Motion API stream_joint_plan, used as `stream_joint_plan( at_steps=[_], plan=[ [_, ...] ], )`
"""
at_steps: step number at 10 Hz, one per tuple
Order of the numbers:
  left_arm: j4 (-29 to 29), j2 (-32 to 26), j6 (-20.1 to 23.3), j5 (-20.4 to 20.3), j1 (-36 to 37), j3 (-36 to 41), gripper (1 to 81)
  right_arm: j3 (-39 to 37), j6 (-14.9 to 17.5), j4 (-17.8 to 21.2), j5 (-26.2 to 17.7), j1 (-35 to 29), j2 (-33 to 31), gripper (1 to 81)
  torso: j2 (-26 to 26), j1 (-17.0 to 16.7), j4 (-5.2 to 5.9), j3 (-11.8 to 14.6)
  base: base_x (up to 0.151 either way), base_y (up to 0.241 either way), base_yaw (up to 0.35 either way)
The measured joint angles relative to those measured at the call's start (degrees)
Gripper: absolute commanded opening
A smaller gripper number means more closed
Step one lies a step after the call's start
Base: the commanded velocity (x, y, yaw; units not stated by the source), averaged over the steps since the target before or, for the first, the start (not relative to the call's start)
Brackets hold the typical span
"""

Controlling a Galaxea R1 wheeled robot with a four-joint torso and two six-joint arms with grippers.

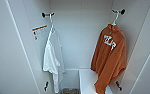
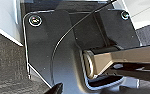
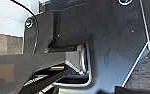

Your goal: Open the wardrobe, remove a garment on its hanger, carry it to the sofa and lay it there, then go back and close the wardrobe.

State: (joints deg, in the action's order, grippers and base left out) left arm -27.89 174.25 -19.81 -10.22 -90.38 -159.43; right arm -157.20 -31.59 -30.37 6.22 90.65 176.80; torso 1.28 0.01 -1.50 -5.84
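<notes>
The tall white two-door wardrobe (image 1: 76,37) stands open ahead of me, doors swung wide, so the opening step looks done. The rust-orange long-sleeved sweatshirt with white chest lettering (image 1: 110,60) hangs on its thin white hanger (image 1: 115,19), hooked over a black peg (image 1: 119,11) on the wall, which keeps it off the white shelf (image 1: 87,80) beneath. A white shirt (image 1: 52,58) hangs likewise from the opposite peg (image 1: 47,14). Both of my wrists sit low over my own black base plate, so the garment hangs well clear of my jaws. Whether either pair is wide or narrow, I cannot tell.
</notes>
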Motion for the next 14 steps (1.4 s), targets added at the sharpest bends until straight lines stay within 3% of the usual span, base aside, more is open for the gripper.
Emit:
stream_joint_plan(
  at_steps=[8, 12, 13, 14],
  plan=[
    [0.0, 0.0, 0.0, 0.0, 0.0, 0.0, 81.1, 0.0, 0.0, -0.2, 0.0, 0.0, 0.0, 81.1, 0.0, 0.0, 0.00, 0.0, 0.097, 0.000, 0.000],
    [0.0, 0.0, 0.0, 0.0, -0.3, 0.0, 81.1, 0.0, 0.0, -0.4, 0.0, 0.0, 0.0, 81.1, 0.0, 0.0, 0.00, 0.0, 0.000, 0.000, 0.000],
    [0.0, 0.0, 0.0, 0.0, -0.5, 0.0, 81.1, 0.0, 0.0, -0.4, 0.0, 0.2, 0.0, 81.1, 0.0, 0.0, -0.19, 0.0, 0.000, 0.000, 0.000],
    [0.0, 0.0, 0.0, 0.0, -0.6, 0.0, 81.1, 0.0, 0.0, -0.4, 0.0, 0.0, 0.0, 81.1, 0.0, 0.0, -1.07, 0.0, 0.000, 0.000, 0.000]
  ],
)
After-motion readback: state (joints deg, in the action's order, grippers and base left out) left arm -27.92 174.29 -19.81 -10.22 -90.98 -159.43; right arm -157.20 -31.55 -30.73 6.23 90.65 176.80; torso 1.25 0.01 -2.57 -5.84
